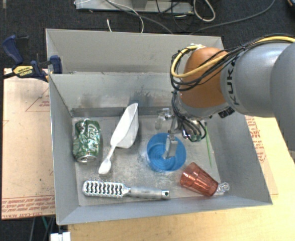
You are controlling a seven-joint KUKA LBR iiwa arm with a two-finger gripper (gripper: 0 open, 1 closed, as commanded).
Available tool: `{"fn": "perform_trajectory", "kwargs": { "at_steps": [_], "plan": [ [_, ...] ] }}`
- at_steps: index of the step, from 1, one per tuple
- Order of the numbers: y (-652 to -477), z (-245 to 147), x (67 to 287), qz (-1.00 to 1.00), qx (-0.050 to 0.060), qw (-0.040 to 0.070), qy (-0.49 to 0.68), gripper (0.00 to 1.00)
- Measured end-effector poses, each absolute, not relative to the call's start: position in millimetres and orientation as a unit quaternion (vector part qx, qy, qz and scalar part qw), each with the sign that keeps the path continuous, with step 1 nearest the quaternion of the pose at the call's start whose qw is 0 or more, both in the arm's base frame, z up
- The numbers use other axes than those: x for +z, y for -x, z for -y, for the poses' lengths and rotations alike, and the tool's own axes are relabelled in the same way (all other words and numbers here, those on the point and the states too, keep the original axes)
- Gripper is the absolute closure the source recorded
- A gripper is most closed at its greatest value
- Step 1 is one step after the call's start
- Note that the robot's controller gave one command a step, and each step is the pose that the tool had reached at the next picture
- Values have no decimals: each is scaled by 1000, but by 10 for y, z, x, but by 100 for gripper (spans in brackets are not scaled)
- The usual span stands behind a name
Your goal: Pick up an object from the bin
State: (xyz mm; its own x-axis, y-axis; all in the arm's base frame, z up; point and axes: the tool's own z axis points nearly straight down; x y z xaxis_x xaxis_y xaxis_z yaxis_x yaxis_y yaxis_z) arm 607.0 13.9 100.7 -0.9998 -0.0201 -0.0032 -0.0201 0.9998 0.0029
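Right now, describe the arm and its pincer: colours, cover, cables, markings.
The arm is a thick, rounded grey tube with black lettering, partly hidden. Its wrist wears a smooth orange cover, looped by yellow and black cables. At its end is a silvery metal pincer, with thin green wires beside it.

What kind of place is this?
Probably a robot lab: a gripper hangs over a blue bowl in a grey metal bin, and cables trail on the floor behind.
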Motion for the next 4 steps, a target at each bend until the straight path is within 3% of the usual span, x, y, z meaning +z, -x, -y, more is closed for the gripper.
{"fn": "perform_trajectory", "kwargs": {
  "at_steps": [1, 2, 3, 4],
  "plan": [
    [-6036, -46, 743, -994, 2, 4, -106, 0],
    [-5970, 70, 722, -1000, 2, 6, 2, 100],
    [-5970, 70, 722, -1000, 2, 6, 2, 100],
    [-5950, 68, 999, -1000, 3, 3, 2, 100]
  ]
}}
